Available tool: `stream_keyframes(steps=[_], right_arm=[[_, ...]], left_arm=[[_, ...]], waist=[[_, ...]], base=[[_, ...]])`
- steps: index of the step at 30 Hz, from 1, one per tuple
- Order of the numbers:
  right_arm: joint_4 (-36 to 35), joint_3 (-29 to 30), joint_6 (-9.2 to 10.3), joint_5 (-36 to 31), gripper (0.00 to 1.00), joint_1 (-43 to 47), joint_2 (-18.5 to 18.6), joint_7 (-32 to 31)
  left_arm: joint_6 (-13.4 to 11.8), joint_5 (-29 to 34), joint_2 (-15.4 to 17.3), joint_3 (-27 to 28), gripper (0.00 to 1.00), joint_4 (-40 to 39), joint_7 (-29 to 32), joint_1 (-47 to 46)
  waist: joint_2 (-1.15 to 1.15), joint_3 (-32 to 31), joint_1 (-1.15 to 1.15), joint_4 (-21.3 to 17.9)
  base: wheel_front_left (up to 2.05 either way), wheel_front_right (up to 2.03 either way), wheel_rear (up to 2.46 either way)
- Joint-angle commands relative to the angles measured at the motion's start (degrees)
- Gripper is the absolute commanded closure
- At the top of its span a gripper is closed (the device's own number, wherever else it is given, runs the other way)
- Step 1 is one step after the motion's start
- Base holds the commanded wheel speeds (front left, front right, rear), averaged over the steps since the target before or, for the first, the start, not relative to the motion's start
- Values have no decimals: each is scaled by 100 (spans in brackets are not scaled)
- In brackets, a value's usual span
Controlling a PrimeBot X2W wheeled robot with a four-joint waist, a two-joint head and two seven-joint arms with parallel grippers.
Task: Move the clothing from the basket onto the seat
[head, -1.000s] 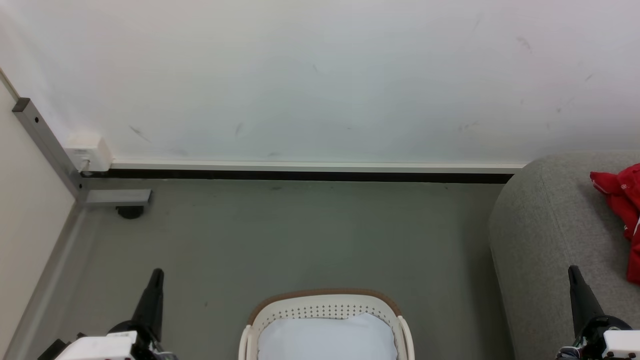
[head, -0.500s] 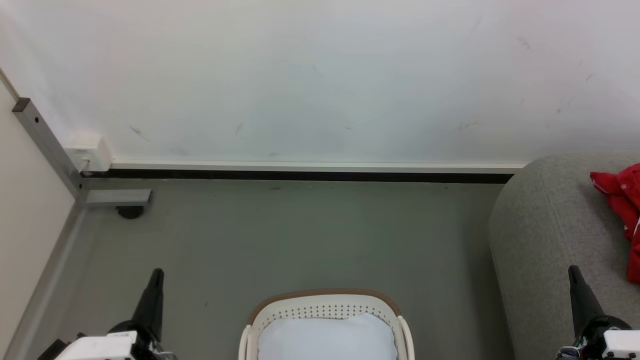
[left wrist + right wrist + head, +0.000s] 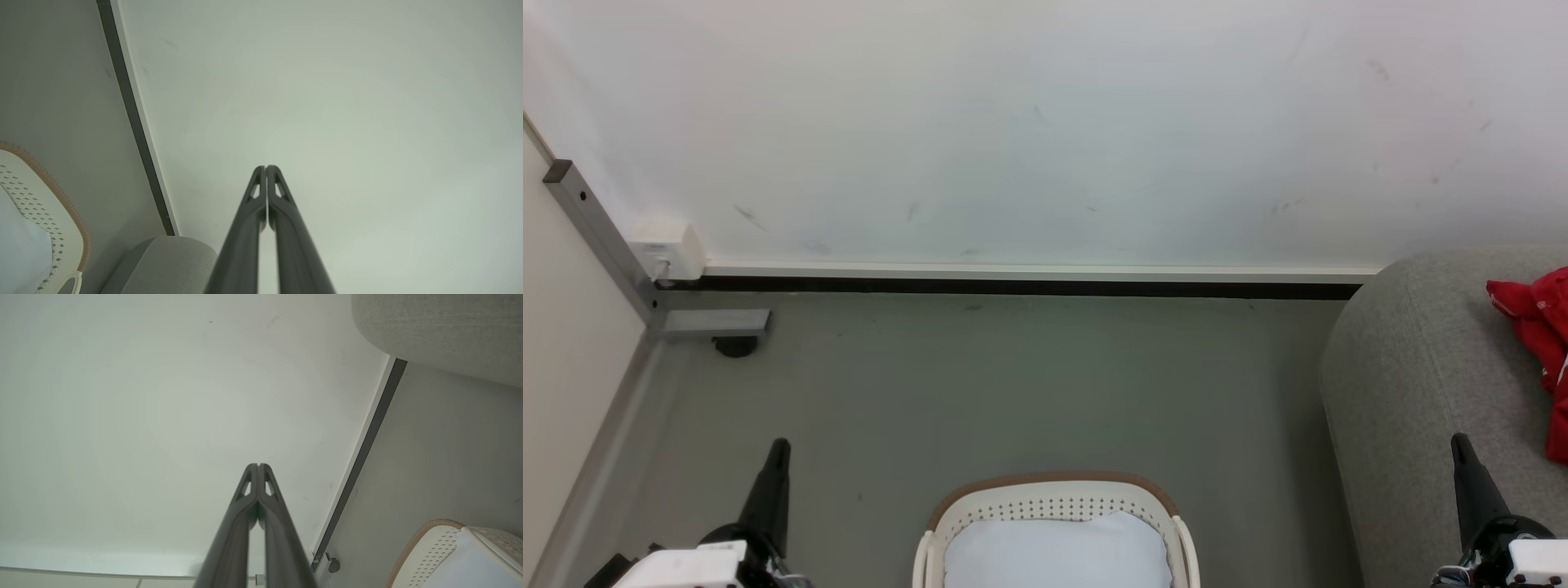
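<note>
Checked left claw (image 3: 266,168) and right claw (image 3: 258,466) first. Found both closed, fingers pressed tip to tip, nothing held. Long, dark, tapering, slotted near the tips.

Noted between them the basket (image 3: 1054,478): cream plastic, oval, perforated wall, brown rim band, smooth white handles. Saw inside a pale pad (image 3: 1058,549), soft and pillowy. Judged the visible part emptied of garments, with the near end cut off by the frame.

Recorded beyond it a matt grey-green floor (image 3: 1013,376).

Located the clothing (image 3: 1535,327) off to the right: crumpled bright red cloth with a touch of white, lying on the seat (image 3: 1413,367), well apart from the basket. Coarse grey weave, rounded corner.

Logged farthest a dark skirting strip (image 3: 1013,287) under a scuffed white wall (image 3: 1045,122).

Judged the transfer largely done. Recommended, before signing off, a look down into the hidden near end of the basket. If any garment found there:
- open wide and pinch a raised fold, not the pad;
- lift clear of the rim;
- release well inboard on the cushion, to prevent sliding off the curved edge.
</note>
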State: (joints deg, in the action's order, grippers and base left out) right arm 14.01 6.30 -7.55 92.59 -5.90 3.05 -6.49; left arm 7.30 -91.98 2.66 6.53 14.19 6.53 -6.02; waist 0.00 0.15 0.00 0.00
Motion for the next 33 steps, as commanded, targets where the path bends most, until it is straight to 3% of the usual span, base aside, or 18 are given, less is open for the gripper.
stream_keyframes(steps=[1, 33], right_arm=[[16, 25, 12, -11, 100, -75, -6, -6], [16, 33, 12, -22, 100, -75, -12, -16]], left_arm=[[35, -75, 40, 14, 100, -17, 25, -53], [35, -76, 40, 13, 100, -18, 25, -53]], waist=[[0, 0, 0, 0], [0, 0, 0, 0]], base=[[0, 0, 0], [0, 0, 0]])
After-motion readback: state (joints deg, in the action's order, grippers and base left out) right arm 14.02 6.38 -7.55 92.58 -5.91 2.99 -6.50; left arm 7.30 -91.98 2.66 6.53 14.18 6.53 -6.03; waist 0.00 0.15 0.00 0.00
